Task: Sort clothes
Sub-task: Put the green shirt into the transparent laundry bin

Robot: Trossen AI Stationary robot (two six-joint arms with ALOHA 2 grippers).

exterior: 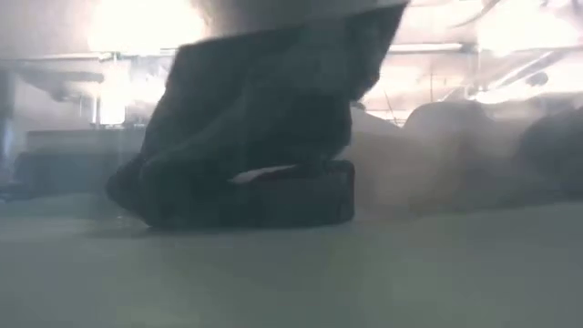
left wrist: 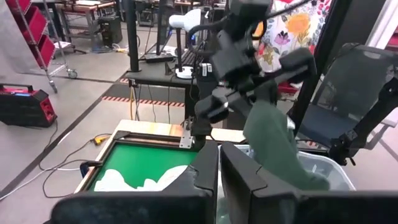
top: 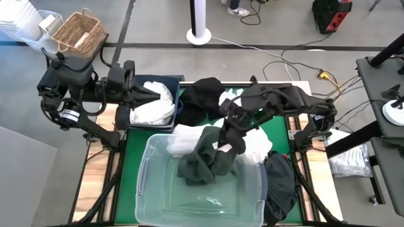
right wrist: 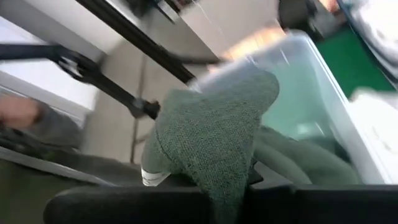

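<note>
A dark green garment (top: 203,159) with a small white tag (right wrist: 149,177) hangs from my right gripper (top: 230,133) over the clear tub (top: 255,189). The gripper is shut on it. In the low view the garment (exterior: 255,137) shows as a dark hanging mass. In the left wrist view it (left wrist: 273,146) droops below the right arm. My left gripper (top: 134,94) waits, shut, over the middle of the navy bin (top: 177,82), above white clothes (top: 154,107). More white clothes (top: 255,148) and black garments (top: 205,94) lie on the green mat. My right gripper pinches a bunched upper part of the green garment (right wrist: 217,180) between its two fingers, next to the white tag. It comes from above, over the tub's far right part. The garment hangs slack below the fingers. Its lower end (exterior: 246,205) lies folded on the tub floor.
The tub fills the near middle of the table, and the navy bin stands at the far left. A black garment (top: 281,183) drapes over the table's right near edge. A wicker basket (top: 79,31) stands beyond the far-left corner. White clothes (top: 183,135) lie on the tub's far rim.
</note>
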